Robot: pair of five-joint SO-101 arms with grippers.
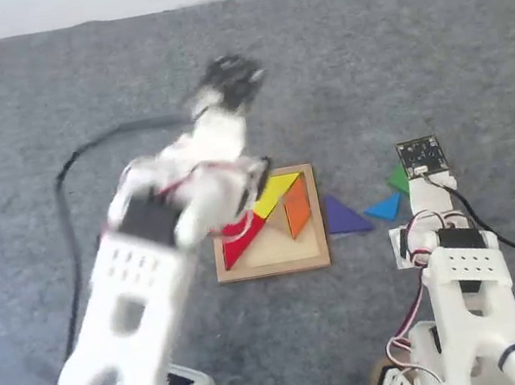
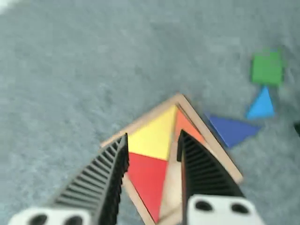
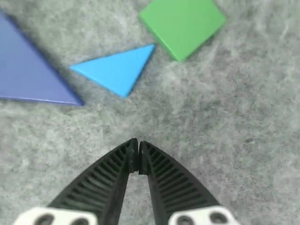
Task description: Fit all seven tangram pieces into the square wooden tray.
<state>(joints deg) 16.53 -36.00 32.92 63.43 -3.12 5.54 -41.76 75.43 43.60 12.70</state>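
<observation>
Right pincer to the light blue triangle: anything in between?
Nothing visible. Bare grey carpet lies between the shut right pincer and the light blue triangle. The green square and the dark blue triangle lie to either side of it, off that line.

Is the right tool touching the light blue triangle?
Apart. The right wrist view shows a strip of bare carpet between the tips of the shut right tool and the light blue triangle.
</observation>
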